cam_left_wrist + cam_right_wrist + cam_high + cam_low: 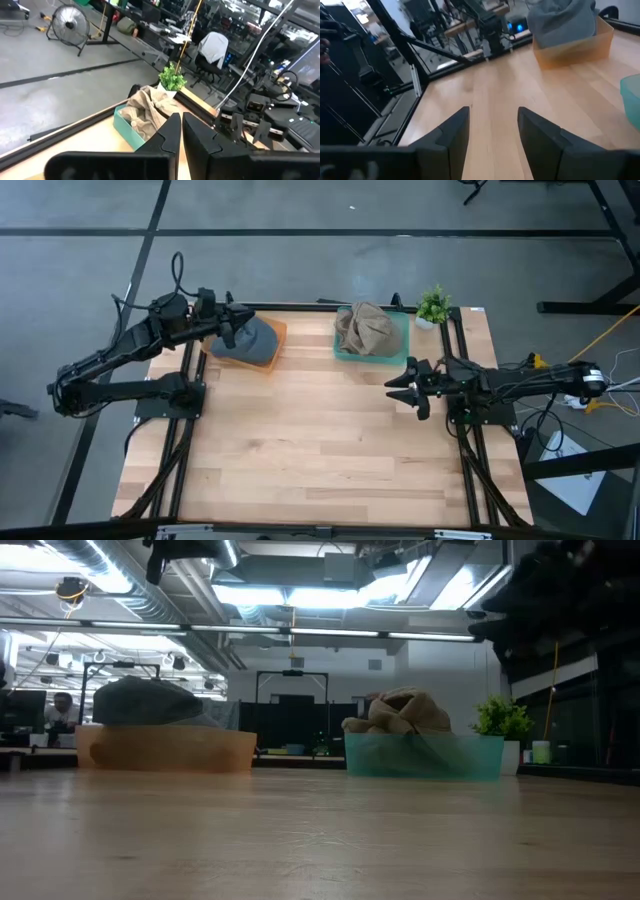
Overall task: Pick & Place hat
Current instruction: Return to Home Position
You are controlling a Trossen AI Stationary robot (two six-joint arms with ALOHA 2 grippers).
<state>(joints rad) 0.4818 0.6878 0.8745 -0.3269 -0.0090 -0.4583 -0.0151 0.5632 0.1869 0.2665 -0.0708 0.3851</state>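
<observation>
Above orange bin (281, 329), your left pincer (181, 118) together | right pincer (493, 113) apart | gray cap (259, 342) looks soft, light: pinch crown.

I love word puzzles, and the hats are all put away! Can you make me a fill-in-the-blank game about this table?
1. The gray cap lies in a bin coloured ____.
2. The brown cap lies in a second bin coloured ____.
3. The left gripper, fingers shut, is above the ____ cap.
4. The right gripper is over bare wood with its fingers ____.

Missing words: orange, green, gray, open.
</observation>
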